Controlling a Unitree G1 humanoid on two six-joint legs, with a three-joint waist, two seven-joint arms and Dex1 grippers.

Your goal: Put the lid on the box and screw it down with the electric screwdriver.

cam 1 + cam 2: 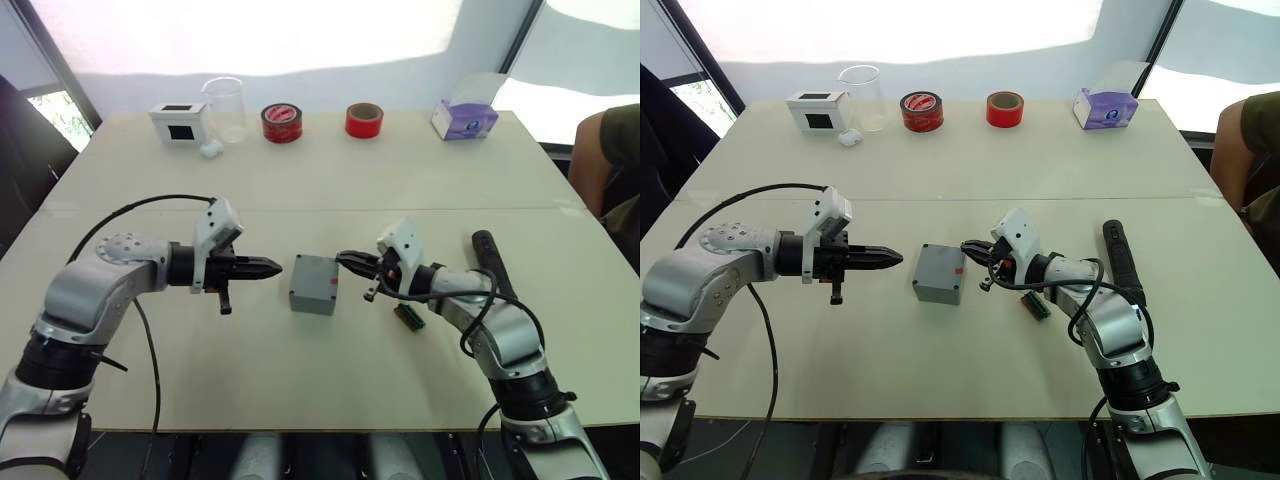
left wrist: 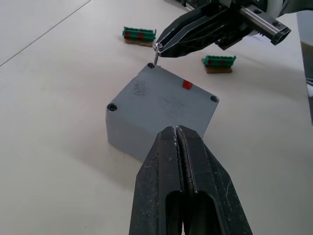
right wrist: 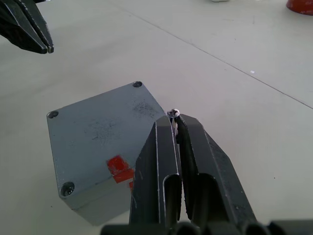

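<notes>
Bench (image 1: 330, 390) of pale cream carries everything here. Nearest the robot, at mid-bench, sits the grey box (image 1: 314, 284) with the lid (image 2: 164, 98) already seated on top, a small red mark on the lid and screw holes showing at its corners. The left tool (image 1: 268, 267) hangs just to the left of the box, its two black fingers pressed together with nothing between them, tips pointing at the box but apart from it. The right tool (image 1: 347, 260) reaches in from the opposite side, clamped on a small screw (image 3: 173, 113) whose head shows at the fingertips; the screw hangs point-down right at one corner hole of the lid; whether it has entered the hole cannot be told. Beside the right arm lies a green terminal block (image 1: 408, 316) on the bench, and the left wrist view shows a second green block (image 2: 139, 35) lying a little apart from it. To the right of that arm lies the electric screwdriver (image 1: 490, 260), a long black cylinder flat on the bench, well apart from the box. Along the far edge stand a white box with a black window (image 1: 179, 122), a clear beaker (image 1: 224, 108), two rolls of red tape (image 1: 282, 123) (image 1: 364, 120) and a purple tissue box (image 1: 465, 118). A person's arm (image 1: 600, 150) shows at the far right.
</notes>
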